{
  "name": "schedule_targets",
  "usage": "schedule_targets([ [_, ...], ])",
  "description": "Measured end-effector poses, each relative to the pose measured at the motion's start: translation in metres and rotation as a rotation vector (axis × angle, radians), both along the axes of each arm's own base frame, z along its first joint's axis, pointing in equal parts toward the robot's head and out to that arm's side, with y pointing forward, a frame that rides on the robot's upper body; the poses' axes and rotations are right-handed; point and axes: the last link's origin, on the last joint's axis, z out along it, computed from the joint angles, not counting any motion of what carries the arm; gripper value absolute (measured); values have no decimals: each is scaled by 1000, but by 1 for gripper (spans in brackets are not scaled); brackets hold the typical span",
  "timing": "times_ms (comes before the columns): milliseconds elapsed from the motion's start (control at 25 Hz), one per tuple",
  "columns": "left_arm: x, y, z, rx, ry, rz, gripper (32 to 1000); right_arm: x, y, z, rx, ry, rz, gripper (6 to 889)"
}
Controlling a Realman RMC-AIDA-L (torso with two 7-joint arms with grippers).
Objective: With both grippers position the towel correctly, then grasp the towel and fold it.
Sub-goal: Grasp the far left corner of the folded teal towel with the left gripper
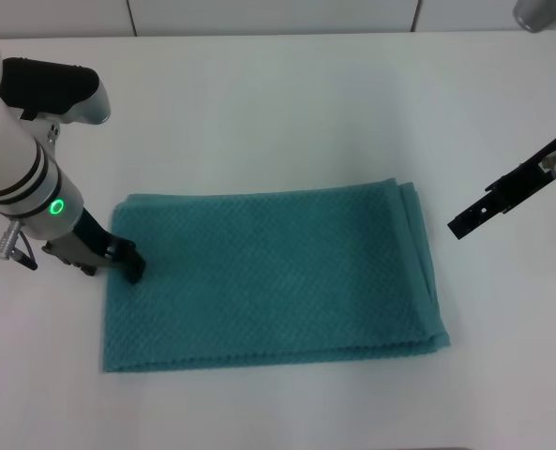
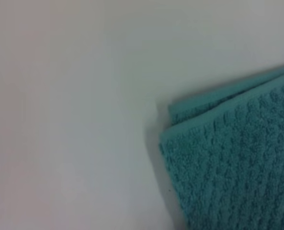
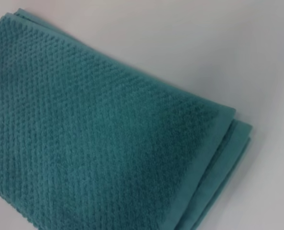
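Head view shows the towel (image 1: 273, 281) lying flat on the white tabletop (image 1: 287, 112), already doubled into layers, with stacked edges visible along its right side. The left end effector (image 1: 132, 265) rests low at the towel's left edge, tip touching the cloth; whether its fingers are parted or pinching fabric cannot be told. The right end effector (image 1: 467, 223) hangs apart from the towel's right edge, holding nothing, and how far open it is cannot be told either. Judging from this, positioning looks nearly settled, since the towel sits fairly square. A two-handed grasp and the next fold appear still to be done.
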Motion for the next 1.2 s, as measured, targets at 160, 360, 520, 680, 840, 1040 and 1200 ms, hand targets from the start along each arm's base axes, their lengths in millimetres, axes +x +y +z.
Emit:
schedule_targets([
  [160,0,0,0,-2,1,1,651,0,0,0,0,-1,0,856],
  [360,0,0,0,-3,2,0,455,1,0,0,1,-2,-2,856],
  [520,0,0,0,-5,3,-2,290,1,0,0,5,-2,-1,857],
  [680,1,0,0,-8,5,-6,204,1,0,0,6,-2,0,857],
  [840,2,0,0,-7,5,-6,118,1,1,0,6,-2,-1,857],
  [1040,2,0,0,-7,5,-6,81,1,0,0,8,-2,-1,857],
  [1200,3,0,0,-8,2,-7,81,3,0,-1,4,-2,-7,856],
])
